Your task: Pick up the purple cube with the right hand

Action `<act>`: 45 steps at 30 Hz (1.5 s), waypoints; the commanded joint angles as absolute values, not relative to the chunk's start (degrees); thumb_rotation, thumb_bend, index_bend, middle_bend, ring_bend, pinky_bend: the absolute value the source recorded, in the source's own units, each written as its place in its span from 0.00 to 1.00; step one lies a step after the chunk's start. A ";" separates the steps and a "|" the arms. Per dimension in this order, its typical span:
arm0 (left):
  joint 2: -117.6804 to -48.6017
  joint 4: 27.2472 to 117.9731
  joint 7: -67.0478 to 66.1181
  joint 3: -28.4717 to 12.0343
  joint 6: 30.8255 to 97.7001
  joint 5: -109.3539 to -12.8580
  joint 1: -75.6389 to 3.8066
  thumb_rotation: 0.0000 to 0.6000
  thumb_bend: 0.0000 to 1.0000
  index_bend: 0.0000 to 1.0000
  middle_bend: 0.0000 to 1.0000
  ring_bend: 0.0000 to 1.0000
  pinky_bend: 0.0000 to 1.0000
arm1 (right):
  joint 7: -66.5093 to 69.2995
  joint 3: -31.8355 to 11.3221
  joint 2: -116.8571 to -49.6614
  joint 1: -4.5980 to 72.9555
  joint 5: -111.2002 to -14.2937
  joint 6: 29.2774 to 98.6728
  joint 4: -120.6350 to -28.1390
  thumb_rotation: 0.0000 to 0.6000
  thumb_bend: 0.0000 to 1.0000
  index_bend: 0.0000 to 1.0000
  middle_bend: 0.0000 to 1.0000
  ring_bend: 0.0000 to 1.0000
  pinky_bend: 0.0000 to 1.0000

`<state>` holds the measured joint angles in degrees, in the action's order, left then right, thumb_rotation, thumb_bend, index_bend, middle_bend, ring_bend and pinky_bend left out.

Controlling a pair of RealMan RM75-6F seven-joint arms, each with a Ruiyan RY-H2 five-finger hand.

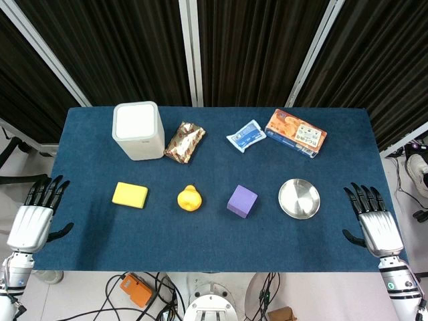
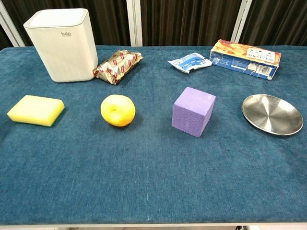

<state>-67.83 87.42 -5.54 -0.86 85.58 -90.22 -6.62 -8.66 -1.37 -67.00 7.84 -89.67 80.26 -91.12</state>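
Observation:
The purple cube point(image 1: 242, 200) point(image 2: 193, 111) sits on the blue table point(image 1: 214, 234), a little right of centre, with nothing touching it. My right hand point(image 1: 372, 218) hangs flat at the table's right front corner, fingers spread, holding nothing, well to the right of the cube beyond the metal dish. My left hand point(image 1: 37, 214) lies the same way at the left front corner, fingers apart and empty. Neither hand shows in the chest view.
A steel dish point(image 1: 299, 198) point(image 2: 272, 114) lies between the cube and my right hand. Left of the cube are a yellow fruit point(image 1: 189, 198) and a yellow sponge point(image 1: 130, 194). At the back stand a white bin point(image 1: 138, 130), a foil packet point(image 1: 184, 142), a blue pouch point(image 1: 245, 136) and an orange box point(image 1: 295, 132).

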 commanded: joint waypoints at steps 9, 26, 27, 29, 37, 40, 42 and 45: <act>-66.75 89.00 -5.40 -0.82 85.21 -88.93 -6.23 1.00 0.12 0.00 0.00 0.00 0.00 | -14.01 -3.82 -70.37 20.75 -94.41 65.84 -93.68 1.00 0.34 0.00 0.00 0.00 0.00; -66.01 89.00 -4.66 -0.52 84.66 -88.95 -6.31 1.00 0.12 0.00 0.00 0.00 0.00 | -27.78 -9.97 -88.37 42.38 -78.10 40.39 -85.47 1.00 0.34 0.00 0.00 0.00 0.00; -65.97 89.04 -4.55 -0.55 84.78 -88.95 -6.27 1.00 0.12 0.00 0.00 0.00 0.00 | -28.51 -9.89 -88.66 42.77 -77.13 40.19 -85.05 1.00 0.34 0.00 0.00 0.00 0.00; -65.90 89.07 -4.41 -0.57 85.09 -89.01 -6.13 1.00 0.12 0.00 0.00 0.00 0.00 | -29.63 -9.81 -88.81 43.12 -75.56 40.50 -84.77 1.00 0.34 0.00 0.01 0.00 0.00; -65.62 89.24 -3.94 -0.90 84.42 -88.13 -6.33 1.00 0.12 0.00 0.00 0.00 0.00 | -30.02 -9.46 -89.95 43.57 -75.61 45.15 -83.31 1.00 0.34 0.66 0.49 0.50 0.52; -65.57 89.34 -4.05 -0.93 84.19 -88.00 -6.42 1.00 0.12 0.00 0.00 0.00 0.00 | -28.31 -9.80 -90.81 43.37 -77.87 48.84 -82.06 1.00 0.35 0.78 0.60 0.61 0.61; -65.56 89.34 -4.06 -0.93 84.08 -87.92 -6.45 1.00 0.12 0.00 0.00 0.00 0.00 | -26.39 -10.63 -90.95 43.07 -79.24 51.88 -81.32 1.00 0.35 0.82 0.63 0.64 0.63; -65.48 89.38 -3.95 -0.99 83.73 -87.65 -6.58 1.00 0.12 0.00 0.00 0.00 0.00 | -25.40 -12.56 -90.48 42.84 -79.30 55.34 -79.82 1.00 0.36 0.83 0.64 0.66 0.64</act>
<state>-65.50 89.37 -3.98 -0.98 83.77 -87.69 -6.55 -26.51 -11.16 -90.53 43.10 -78.67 53.16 -81.13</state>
